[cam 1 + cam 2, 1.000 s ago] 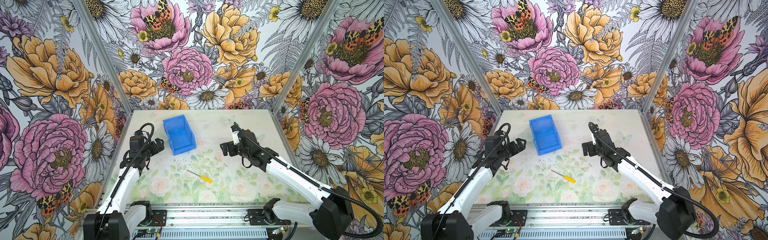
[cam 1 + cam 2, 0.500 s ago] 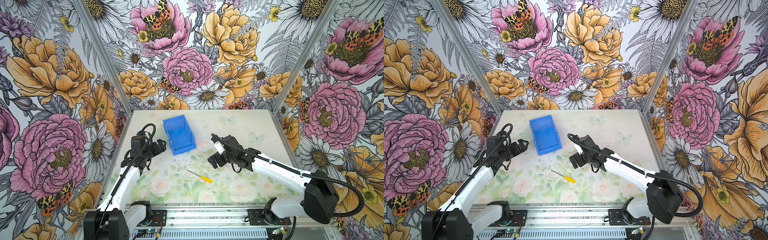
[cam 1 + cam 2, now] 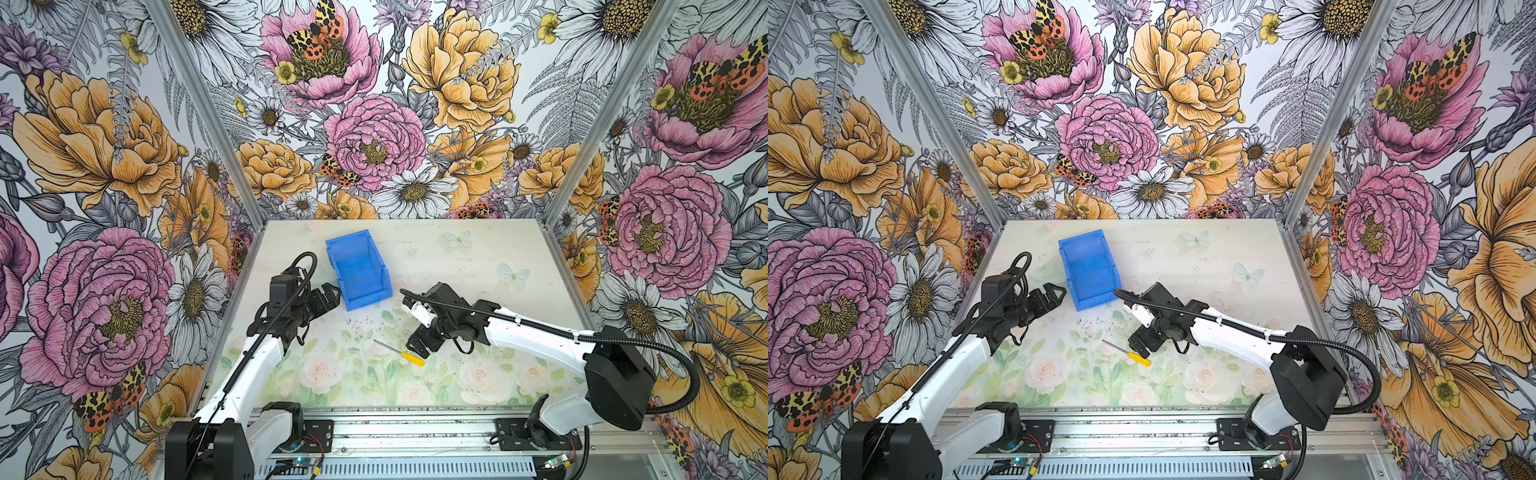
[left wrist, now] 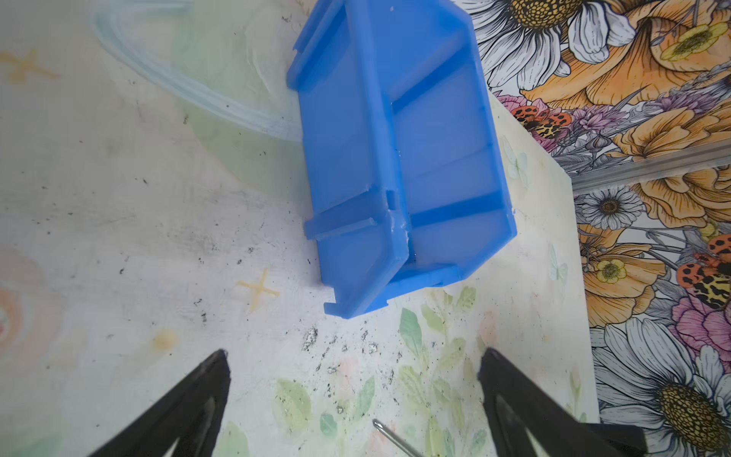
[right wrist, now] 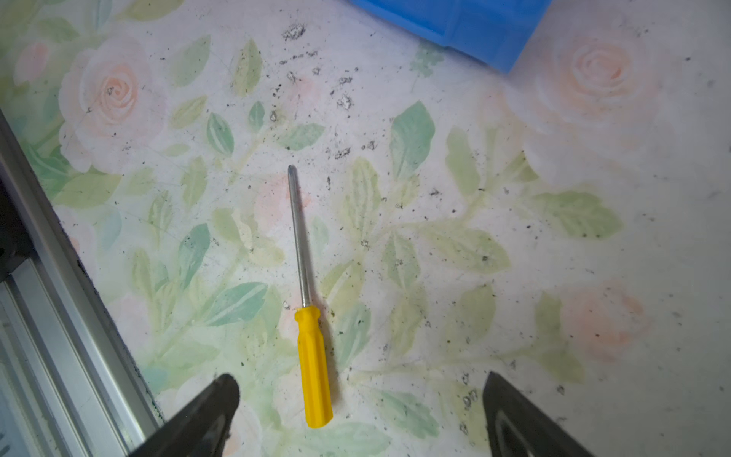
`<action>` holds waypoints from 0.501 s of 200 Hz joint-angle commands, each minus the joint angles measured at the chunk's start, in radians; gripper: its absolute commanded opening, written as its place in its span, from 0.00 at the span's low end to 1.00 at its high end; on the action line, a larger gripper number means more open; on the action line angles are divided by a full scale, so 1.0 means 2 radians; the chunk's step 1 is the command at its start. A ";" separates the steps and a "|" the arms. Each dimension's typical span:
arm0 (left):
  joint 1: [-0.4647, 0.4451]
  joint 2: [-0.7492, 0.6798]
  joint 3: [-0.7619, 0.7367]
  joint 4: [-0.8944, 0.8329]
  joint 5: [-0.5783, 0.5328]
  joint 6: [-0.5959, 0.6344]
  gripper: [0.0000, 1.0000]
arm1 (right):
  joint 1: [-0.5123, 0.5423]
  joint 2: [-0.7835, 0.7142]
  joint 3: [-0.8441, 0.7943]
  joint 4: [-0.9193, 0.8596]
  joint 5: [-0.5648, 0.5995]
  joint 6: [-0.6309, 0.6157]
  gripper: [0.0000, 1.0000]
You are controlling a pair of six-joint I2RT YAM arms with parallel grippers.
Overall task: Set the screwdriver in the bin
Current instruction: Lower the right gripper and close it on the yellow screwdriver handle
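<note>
Screwdriver (image 5: 312,356) lay flat on the table (image 3: 457,257) outside the bin (image 3: 359,270) (which looked empty), not yet grasped. Right gripper (image 5: 360,382) hovered at its yellow handle, fingers wide apart; left gripper (image 4: 355,355) waited near the bin, fingers apart too, so grasp, carry and drop all remained

Robot lab booth, floral-printed walls (image 3: 374,124)

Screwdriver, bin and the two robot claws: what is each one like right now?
screwdriver: lying flat on the table, not held
bin: upright, empty
left gripper: open, empty, near the bin
right gripper: open, empty, by the screwdriver's handle
</note>
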 commanded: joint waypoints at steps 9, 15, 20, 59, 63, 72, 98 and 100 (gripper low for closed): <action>-0.011 -0.017 -0.007 -0.015 0.010 -0.017 0.99 | 0.013 0.019 0.002 -0.005 -0.019 -0.015 0.96; -0.013 -0.018 -0.007 -0.021 0.007 -0.017 0.99 | 0.015 0.022 0.001 -0.005 -0.019 -0.015 0.95; -0.013 -0.017 -0.005 -0.028 0.005 -0.018 0.99 | 0.016 0.024 -0.001 -0.005 -0.020 -0.015 0.95; -0.015 -0.020 -0.011 -0.048 0.007 -0.025 0.99 | 0.024 0.044 -0.010 -0.004 -0.016 -0.015 0.92; -0.015 -0.022 -0.013 -0.048 0.006 -0.026 0.99 | 0.024 0.046 -0.009 -0.003 -0.016 -0.015 0.92; -0.016 -0.025 -0.016 -0.048 0.006 -0.030 0.99 | 0.025 0.051 -0.009 -0.002 -0.017 -0.015 0.91; -0.016 -0.034 -0.023 -0.047 0.006 -0.038 0.99 | 0.027 0.065 -0.007 -0.002 -0.015 -0.013 0.90; -0.016 -0.034 -0.024 -0.047 0.006 -0.039 0.99 | 0.027 0.066 -0.007 -0.002 -0.016 -0.013 0.89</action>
